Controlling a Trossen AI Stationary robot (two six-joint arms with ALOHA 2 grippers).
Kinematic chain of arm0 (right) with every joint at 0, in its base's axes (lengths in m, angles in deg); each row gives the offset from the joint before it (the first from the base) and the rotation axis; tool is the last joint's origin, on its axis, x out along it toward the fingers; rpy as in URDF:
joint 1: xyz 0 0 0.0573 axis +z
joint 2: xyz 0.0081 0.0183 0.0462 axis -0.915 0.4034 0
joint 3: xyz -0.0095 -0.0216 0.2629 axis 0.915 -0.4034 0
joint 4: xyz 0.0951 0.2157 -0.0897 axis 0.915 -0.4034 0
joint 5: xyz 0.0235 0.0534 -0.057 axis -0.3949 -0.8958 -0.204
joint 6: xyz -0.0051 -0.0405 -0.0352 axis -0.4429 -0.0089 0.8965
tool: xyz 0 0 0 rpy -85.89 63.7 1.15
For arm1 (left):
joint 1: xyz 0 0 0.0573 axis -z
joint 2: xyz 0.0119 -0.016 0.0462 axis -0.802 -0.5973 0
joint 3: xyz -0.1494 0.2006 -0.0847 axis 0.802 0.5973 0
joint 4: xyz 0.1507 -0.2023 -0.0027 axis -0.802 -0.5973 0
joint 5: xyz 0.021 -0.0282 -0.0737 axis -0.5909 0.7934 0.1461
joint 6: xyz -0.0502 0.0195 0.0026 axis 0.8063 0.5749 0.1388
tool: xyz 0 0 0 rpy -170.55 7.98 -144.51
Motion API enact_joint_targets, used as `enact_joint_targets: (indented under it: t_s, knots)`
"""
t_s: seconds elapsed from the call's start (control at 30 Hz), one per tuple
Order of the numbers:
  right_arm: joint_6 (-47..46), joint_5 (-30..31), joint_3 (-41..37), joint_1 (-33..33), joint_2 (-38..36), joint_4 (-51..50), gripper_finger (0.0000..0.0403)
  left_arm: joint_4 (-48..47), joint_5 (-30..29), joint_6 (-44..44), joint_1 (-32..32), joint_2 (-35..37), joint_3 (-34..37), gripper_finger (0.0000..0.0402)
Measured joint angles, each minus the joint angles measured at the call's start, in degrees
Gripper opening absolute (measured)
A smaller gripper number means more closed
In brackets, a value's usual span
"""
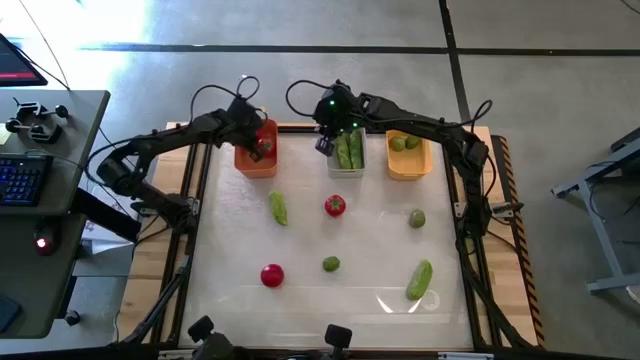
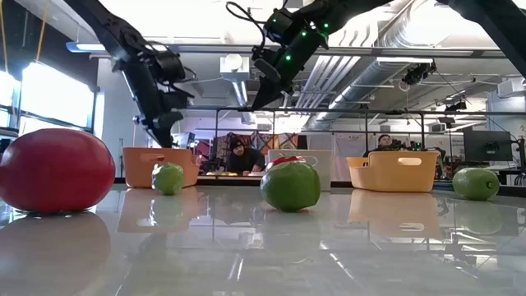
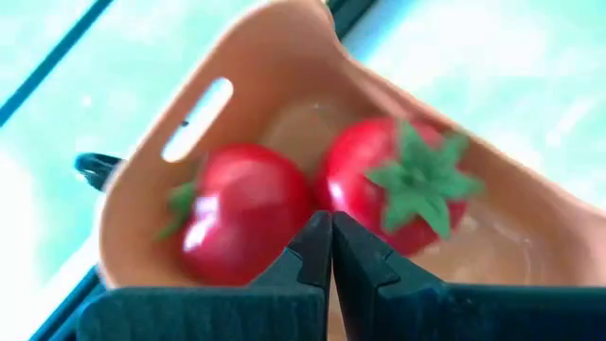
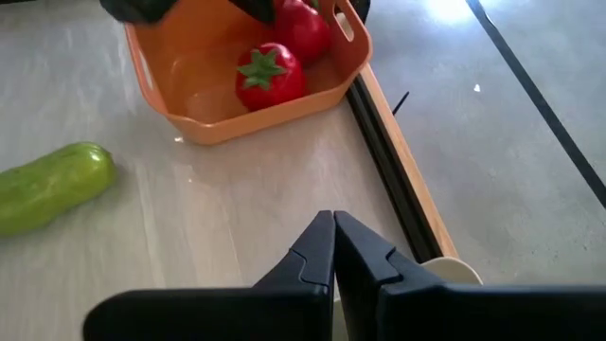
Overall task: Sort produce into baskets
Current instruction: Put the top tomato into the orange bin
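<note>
Nearest, front row: a tomato [image 1: 272,275], a lime [image 1: 331,264] and a cucumber [image 1: 419,279] lie well apart on the table [image 1: 370,310]; this cucumber's long axis runs on a slant, its far end leaning toward the right edge.
Middle row: a second cucumber [image 1: 278,207] lies lengthwise roughly front to back, tilted a little; a loose tomato [image 1: 335,206] sits beside it, another lime [image 1: 417,218] further right.
Far row: orange-red basket [image 1: 243,158] holds two tomatoes [image 3: 398,185], green tops showing; grey basket [image 1: 346,171] holds cucumbers lying front to back along its length; yellow basket [image 1: 408,165] holds limes.
Left gripper [image 3: 330,237]: above the orange-red basket, fingers pressed together, carrying nothing.
Right gripper [image 4: 333,242]: raised near the grey basket, fingers likewise together and empty.
Step in hand, as I judge it: both arms look free for a fresh pick.
Doing it well: spread the fingers before descending, and take a cucumber across its narrow width, near mid-length, so it hangs level.
Basket entry: turn each cucumber to lie along the grey basket's length.
</note>
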Motion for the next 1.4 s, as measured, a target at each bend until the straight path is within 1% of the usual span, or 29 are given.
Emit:
enact_joint_targets:
  t_s: [0.1,0.17,0.27,0.33,0.47,0.53,0.6,0.7,0.77,0.87,0.93,1.0,1.1,1.23,1.33,1.4]
  knots:
    - [0.22,0.05,0.0,0.18,0.0,-0.01,0.0,0.59,2.08,0.02,0.04,2.26,0.1,0.0]
    - [0.56,0.14,0.0,0.38,0.0,-0.01,0.0,4.8,4.91,0.03,0.04,3.87,2.07,0.0]
    - [0.73,0.13,-0.52,0.9,0.0,1.17,0.0,12.56,8.31,0.8,0.04,6.74,7.05,0.0]
    - [0.43,0.12,-3.37,1.36,-0.3,6.05,0.0,17.44,8.51,1.5,0.04,8.87,10.25,0.0]
    - [-2.02,-0.02,-12.23,2.01,-1.61,14.72,0.0,25.18,8.88,2.09,0.04,13.99,15.93,0.0]
    - [-4.3,-0.02,-16.97,2.65,-2.44,18.0,0.0,28.43,10.68,2.29,0.04,16.52,18.41,0.0]
    - [-6.07,0.08,-20.78,3.5,-3.47,19.8,0.0,31.7,14.09,3.25,0.04,18.94,20.84,0.0]
    - [-7.49,0.14,-24.84,5.65,-6.27,18.71,0.0,36.85,19.93,4.74,0.07,21.35,23.88,0.0]
    - [-7.66,0.17,-26.24,7.57,-8.05,15.88,0.0,40.17,23.82,5.6,0.07,22.3,25.59,0.0]
    - [-7.6,0.62,-26.69,11.03,-9.69,11.09,0.0002,43.43,29.07,5.74,0.13,22.88,27.42,0.0]
    - [-7.51,2.21,-26.49,13.82,-10.22,7.38,0.0011,46.81,31.91,5.9,0.29,22.77,28.82,0.0]
    - [-6.92,4.35,-25.91,16.41,-10.33,4.1,0.003,49.73,33.81,7.12,0.37,22.57,30.11,0.0]
    - [-7.7,6.45,-25.61,19.58,-10.34,0.58,0.0079,52.22,34.9,8.18,0.51,22.59,31.48,0.0]
    - [-12.83,7.53,-25.53,21.97,-10.34,-0.89,0.0167,54.1,35.04,8.17,0.82,22.59,33.25,0.0]
    - [-16.44,7.52,-25.51,22.58,-10.34,-1.52,0.0238,54.36,35.1,8.15,1.07,22.59,33.55,0.0]
    - [-18.15,7.58,-25.49,22.55,-10.16,-1.54,0.0279,54.58,35.46,8.16,1.09,22.59,33.55,0.0]
